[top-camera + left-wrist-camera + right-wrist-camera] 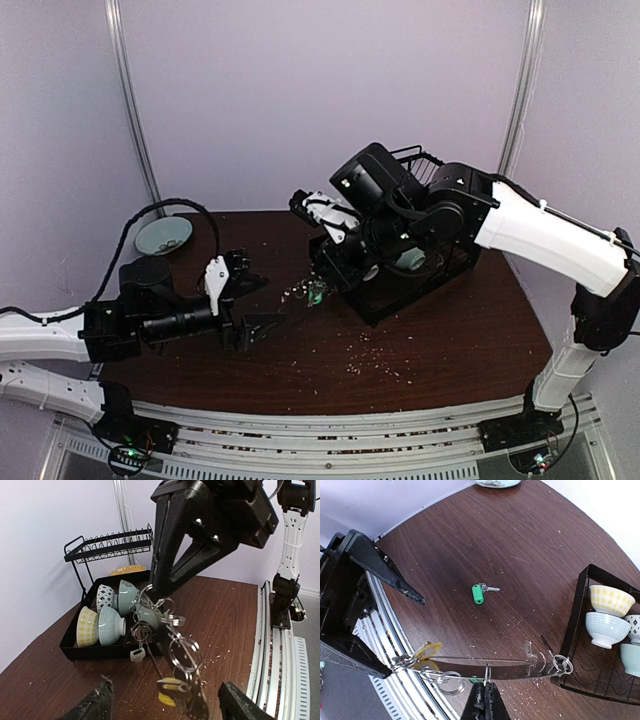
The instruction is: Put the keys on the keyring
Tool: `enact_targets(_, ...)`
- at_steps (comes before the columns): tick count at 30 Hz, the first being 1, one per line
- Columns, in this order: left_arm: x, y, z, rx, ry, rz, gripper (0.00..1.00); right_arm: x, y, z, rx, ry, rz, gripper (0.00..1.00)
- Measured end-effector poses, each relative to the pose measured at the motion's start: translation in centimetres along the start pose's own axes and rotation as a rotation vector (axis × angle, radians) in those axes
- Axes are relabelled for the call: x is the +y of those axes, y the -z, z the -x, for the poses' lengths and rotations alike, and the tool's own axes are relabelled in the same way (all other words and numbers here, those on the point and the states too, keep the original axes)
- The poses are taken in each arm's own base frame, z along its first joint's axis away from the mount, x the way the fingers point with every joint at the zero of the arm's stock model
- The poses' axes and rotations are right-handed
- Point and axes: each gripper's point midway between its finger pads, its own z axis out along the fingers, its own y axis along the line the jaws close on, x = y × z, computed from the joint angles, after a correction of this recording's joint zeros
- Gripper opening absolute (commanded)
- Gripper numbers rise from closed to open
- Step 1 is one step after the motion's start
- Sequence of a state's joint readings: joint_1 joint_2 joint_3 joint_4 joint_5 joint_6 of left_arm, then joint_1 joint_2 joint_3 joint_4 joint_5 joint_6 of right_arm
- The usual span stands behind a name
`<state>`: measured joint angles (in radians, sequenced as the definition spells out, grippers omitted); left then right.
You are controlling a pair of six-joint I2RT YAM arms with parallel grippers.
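Note:
My right gripper is shut on the keyring, a thin silver wire loop seen edge-on and held above the table. Small split rings and a yellow-headed key hang from it. In the left wrist view the right gripper holds the ring with the yellow key and a silver key dangling. A green-tagged key lies loose on the table. My left gripper is open and empty, its fingers either side of the hanging keys; from the top it sits just left of the right gripper.
A black dish rack with several bowls stands at the right, close behind the right gripper. A grey plate lies at the back left. Crumbs are scattered on the dark wooden table.

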<state>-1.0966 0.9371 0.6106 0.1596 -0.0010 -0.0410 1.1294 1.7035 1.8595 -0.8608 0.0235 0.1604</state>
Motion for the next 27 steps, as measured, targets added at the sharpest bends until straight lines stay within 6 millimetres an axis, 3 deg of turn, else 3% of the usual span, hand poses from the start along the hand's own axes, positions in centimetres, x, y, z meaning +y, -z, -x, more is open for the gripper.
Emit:
enact_targets(4,0.6,0.7,-0.7,-0.001,0.014,0.04,0.56,-0.2,0.0,0.1,-0.002,-0.003,-0.004,0.0)
enact_targets(6,1.0,0.7,-1.7,0.019,0.02,0.065,0.54,-0.3,0.1,0.1,-0.005,-0.003,-0.009,0.0)
enact_targets(10,1.3,0.6,-3.0,0.048,0.021,0.091,0.68,-0.6,0.5,0.3,-0.016,-0.006,-0.019,0.0)
enact_targets(12,1.2,0.4,-2.9,0.042,0.024,0.082,0.68,-0.8,0.6,0.4,-0.022,-0.009,-0.025,0.0)
enact_targets(17,1.2,-0.4,-3.0,0.036,0.028,0.086,0.47,-1.1,0.6,0.9,-0.041,-0.015,-0.035,0.0)
enact_targets(22,1.9,-1.8,-4.7,0.09,0.025,0.13,0.33,-0.9,0.6,1.2,-0.051,-0.019,-0.02,0.0)
enact_targets(27,2.0,-2.2,-3.9,0.06,0.018,0.132,0.33,-0.9,0.6,1.3,-0.055,-0.023,-0.018,0.0)
